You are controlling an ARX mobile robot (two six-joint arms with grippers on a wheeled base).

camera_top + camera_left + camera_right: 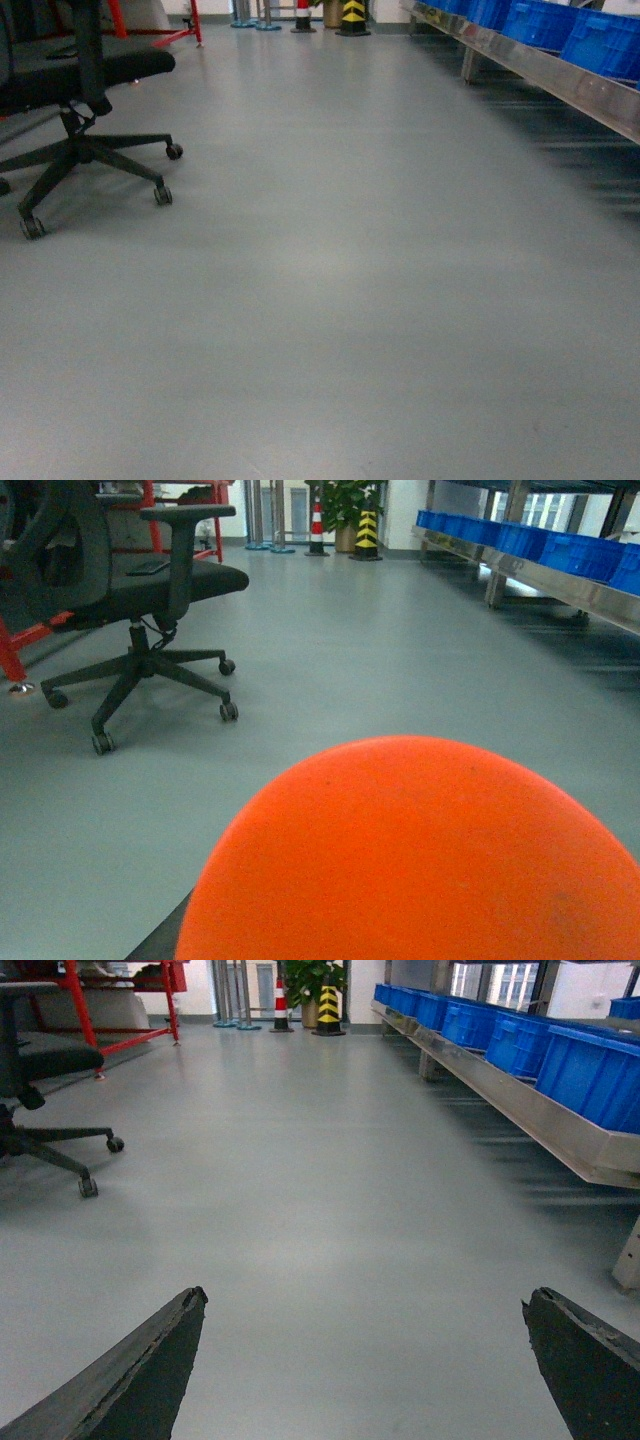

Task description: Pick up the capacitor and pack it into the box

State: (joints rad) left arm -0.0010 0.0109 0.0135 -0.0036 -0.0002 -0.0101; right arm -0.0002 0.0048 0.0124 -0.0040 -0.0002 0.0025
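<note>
Two dark fingers (130, 1380) of the right gripper (365, 1370) enter the right wrist view from the bottom corners, spread wide with bare grey floor (330, 1210) between them; the jaws stand open and hold nothing. No capacitor and no box appear in any of the three views, so their position relative to either gripper cannot be told. Left wrist view: a large rounded orange object (410, 855) fills the lower centre and right of the frame, very close to the lens; the left gripper is partly closed, most likely holding it. Head view: neither arm is visible. A black office chair (80, 90) on castors stands at the left edge of the floor, seen also in the left wrist view (140, 600) and partly in the right wrist view (45, 1080). Blue crates (520, 1040) sit in a row on a metal rack (520, 1100) running along the right edge of the floor; the same row shows at upper right in the head view (560, 30). At the far end stand a yellow-and-black striped post (353, 15), a red-and-white cone (281, 1005), a potted plant (345, 500) and a red frame (110, 1010).
</note>
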